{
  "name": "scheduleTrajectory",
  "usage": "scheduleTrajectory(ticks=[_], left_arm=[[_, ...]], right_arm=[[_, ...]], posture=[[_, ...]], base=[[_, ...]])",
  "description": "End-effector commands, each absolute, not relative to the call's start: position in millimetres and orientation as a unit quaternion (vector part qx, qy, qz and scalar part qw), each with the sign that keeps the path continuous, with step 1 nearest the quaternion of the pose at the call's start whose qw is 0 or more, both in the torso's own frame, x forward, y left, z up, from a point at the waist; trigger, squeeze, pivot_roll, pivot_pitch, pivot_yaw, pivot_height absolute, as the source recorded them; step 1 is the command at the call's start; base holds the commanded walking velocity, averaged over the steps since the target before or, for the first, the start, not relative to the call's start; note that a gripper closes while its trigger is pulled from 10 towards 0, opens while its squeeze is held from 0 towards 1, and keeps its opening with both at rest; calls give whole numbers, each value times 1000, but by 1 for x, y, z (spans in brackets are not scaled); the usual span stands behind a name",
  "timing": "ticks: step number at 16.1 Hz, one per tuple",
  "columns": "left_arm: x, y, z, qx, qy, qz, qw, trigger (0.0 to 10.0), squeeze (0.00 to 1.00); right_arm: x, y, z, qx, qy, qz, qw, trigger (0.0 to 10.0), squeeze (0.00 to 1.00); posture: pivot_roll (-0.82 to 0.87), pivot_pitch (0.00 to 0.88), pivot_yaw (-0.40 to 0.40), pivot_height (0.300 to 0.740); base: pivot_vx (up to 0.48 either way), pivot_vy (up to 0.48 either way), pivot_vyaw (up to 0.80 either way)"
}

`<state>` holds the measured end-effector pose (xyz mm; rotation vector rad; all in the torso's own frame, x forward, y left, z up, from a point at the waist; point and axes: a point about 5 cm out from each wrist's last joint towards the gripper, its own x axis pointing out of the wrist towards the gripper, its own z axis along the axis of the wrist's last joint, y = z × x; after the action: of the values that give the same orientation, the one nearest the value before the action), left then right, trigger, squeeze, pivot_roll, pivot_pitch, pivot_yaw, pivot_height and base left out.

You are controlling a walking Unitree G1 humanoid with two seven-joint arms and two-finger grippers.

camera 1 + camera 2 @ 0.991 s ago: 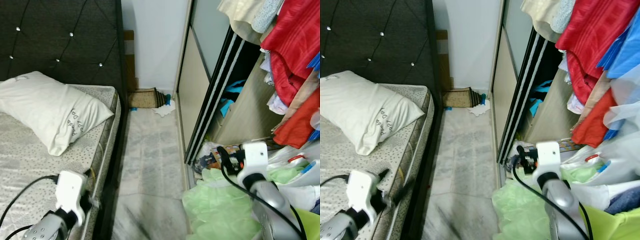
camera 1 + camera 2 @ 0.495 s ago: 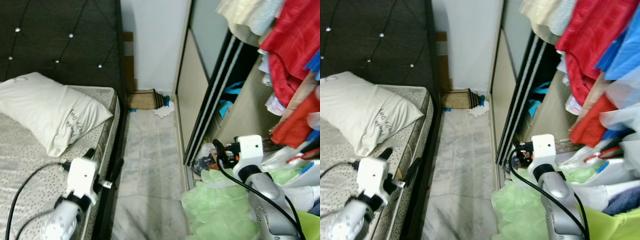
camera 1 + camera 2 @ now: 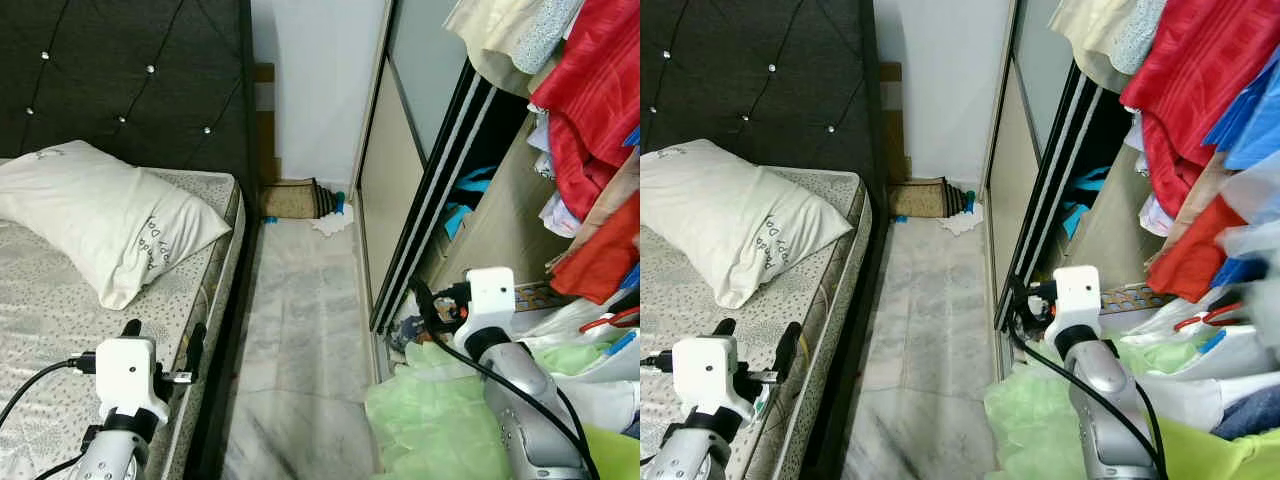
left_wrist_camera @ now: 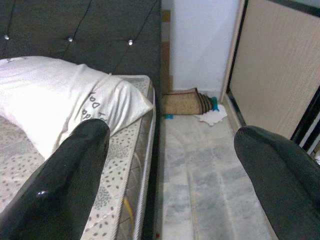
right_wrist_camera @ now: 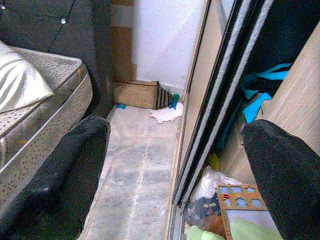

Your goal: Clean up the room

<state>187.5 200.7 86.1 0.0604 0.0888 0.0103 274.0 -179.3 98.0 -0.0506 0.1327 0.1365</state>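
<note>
Clutter (image 3: 425,322) is heaped at lower right of the head view, by the wardrobe track, just beyond the right gripper (image 3: 428,305), held wide open and empty; the left gripper (image 3: 165,352), equally open and empty, is farther off.

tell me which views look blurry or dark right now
Head views: evenly lit and mostly sharp, the floor slightly smeared at the bottom edge. Left wrist view: the near fingers out of focus, the pillow clear. Right wrist view: softer, the wardrobe interior in deep shadow.
</note>
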Motion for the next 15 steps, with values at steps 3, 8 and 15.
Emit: scheduleTrajectory(ticks=[3, 8, 15], left_arm=[[192, 198, 84, 26, 54, -3, 998, 10000, 1000], [198, 198, 84, 24, 56, -6, 998, 10000, 1000], [203, 196, 83, 14, 64, -18, 998, 10000, 0]], right_arm=[[271, -190, 95, -24, 72, 45, 996, 10000, 1000], [274, -187, 95, -18, 70, 43, 996, 10000, 1000], [276, -184, 95, -43, 71, 43, 996, 10000, 0]], posture=[[9, 0, -62, 740], [21, 0, -77, 740], [10, 0, -61, 740]], base=[[0, 0, 0], [0, 0, 0], [0, 0, 114]])
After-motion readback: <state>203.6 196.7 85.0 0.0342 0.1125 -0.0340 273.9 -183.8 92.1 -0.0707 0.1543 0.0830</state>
